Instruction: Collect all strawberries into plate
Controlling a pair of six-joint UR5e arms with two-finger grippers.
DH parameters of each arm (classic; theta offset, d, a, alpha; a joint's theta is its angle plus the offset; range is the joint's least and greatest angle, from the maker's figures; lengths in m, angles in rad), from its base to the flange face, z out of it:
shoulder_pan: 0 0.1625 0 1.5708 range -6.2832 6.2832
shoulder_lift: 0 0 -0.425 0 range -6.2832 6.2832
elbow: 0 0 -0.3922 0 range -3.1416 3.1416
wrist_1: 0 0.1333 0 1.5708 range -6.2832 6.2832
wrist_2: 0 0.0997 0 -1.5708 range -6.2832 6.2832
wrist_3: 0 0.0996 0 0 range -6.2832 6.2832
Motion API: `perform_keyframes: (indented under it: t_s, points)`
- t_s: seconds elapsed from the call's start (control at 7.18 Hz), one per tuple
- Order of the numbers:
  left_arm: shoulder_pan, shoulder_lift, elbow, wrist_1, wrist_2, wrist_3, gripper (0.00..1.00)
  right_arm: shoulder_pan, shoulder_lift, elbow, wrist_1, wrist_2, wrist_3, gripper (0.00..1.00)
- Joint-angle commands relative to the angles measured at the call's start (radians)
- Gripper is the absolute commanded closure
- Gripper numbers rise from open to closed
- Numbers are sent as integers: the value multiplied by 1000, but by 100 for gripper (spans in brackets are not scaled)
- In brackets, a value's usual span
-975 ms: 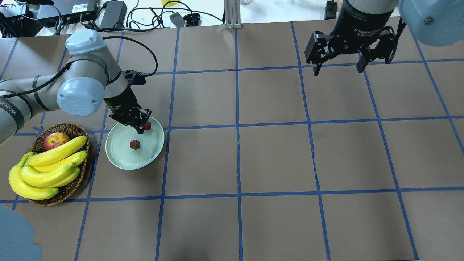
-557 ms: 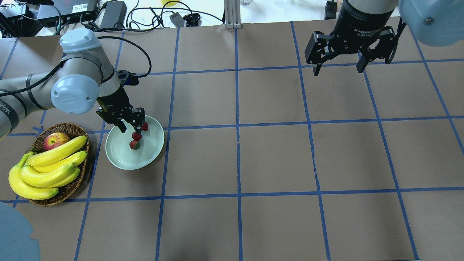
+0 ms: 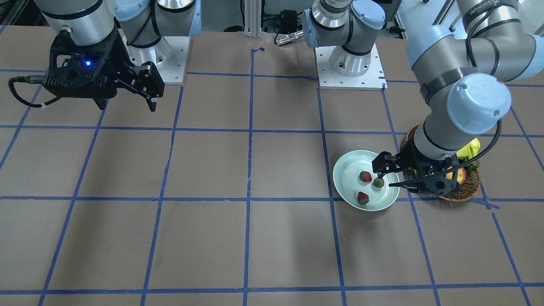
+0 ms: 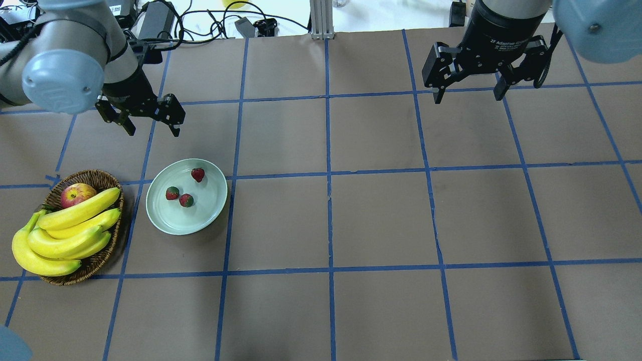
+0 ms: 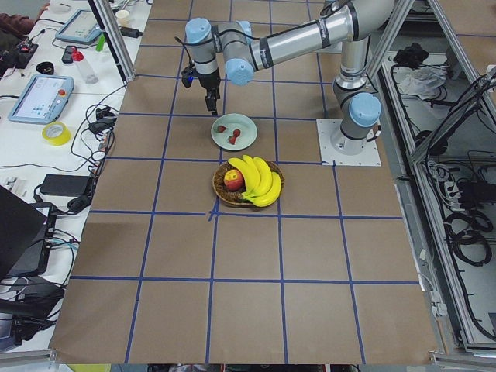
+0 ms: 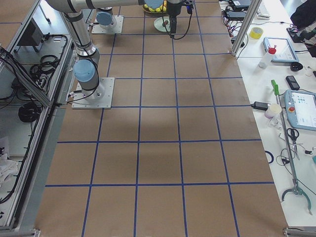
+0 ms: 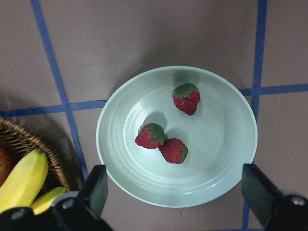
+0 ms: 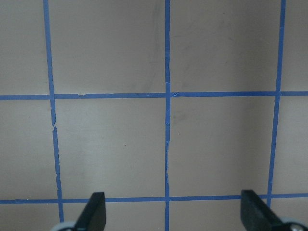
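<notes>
Strawberries (image 4: 197, 174): three counted, all inside plate (image 4: 158, 213); two touching near centre, third apart toward far rim.
Left gripper (image 4: 154, 131): jaws apart, empty; raised, roughly over plate.
Right gripper (image 4: 468, 98): jaws apart, empty; well apart from plate.
Nearer arm: left.
Judgement: no berry seen outside plate; collection looks done, no further pick called for.

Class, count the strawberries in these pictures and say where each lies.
3. All lie on the plate: one strawberry alone by the rim, a second strawberry touching a third strawberry near the middle. None looks hidden.
</notes>
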Motion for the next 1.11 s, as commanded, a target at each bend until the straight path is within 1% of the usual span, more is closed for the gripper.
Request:
perform_keyframes:
  t_s: [0.0,0.14,0.28,0.42,0.56,0.98]
  points:
    - [-18,91,89,-98,-17,-51,0,0,1,0,-2,5,0,0]
    - [-41,147,91,-130,-61,-79,0,0,-1,-2,0,5,0,0]
    - [-75,178,86,-149,-67,-155,0,0,-1,-2,0,3,0,0]
    - [-113,195,80,-181,-52,-175,0,0,-1,0,1,3,0,0]
    - [-127,206,74,-187,-59,-202,0,0,-1,-2,1,5,0,0]
    - [-127,214,70,-200,-60,-202,0,1,-1,-6,1,5,0,0]
